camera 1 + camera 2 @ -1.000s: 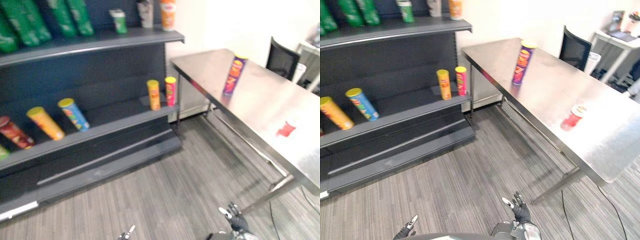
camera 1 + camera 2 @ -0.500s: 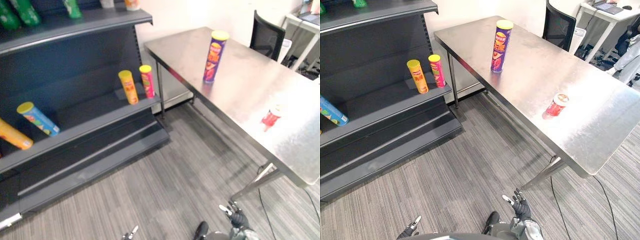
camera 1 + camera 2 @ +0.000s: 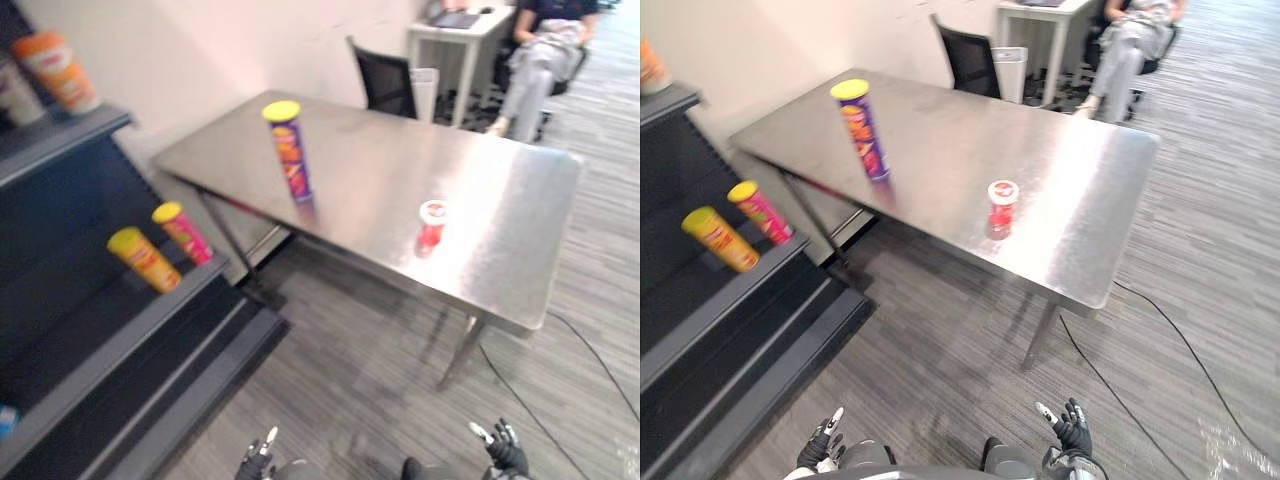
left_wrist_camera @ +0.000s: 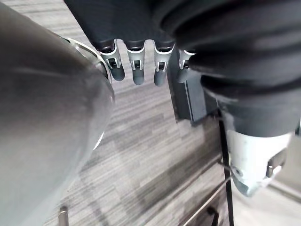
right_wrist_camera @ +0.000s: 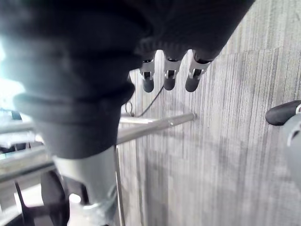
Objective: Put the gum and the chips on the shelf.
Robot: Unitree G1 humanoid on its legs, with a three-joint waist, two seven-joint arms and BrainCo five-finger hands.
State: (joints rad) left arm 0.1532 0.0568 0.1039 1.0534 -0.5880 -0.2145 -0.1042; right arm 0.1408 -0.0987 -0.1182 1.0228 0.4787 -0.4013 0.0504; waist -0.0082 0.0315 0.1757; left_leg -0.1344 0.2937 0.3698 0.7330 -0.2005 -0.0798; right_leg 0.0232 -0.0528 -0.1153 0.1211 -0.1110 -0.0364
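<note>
Left hand point(image 3: 826, 440) and right hand point(image 3: 1070, 428) hang empty, fingers slack; chips can point(image 3: 862, 130) upright on table point(image 3: 1080, 180), gum tub point(image 3: 1001, 205) at its 4 o'clock, both probably light, rigid, slick, so wrap mid-body.

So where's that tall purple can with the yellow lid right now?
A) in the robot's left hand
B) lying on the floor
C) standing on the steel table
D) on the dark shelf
C: the purple can stands upright on the steel table, apart from the small red can, while the left hand and right hand hang low, open and empty.
</note>
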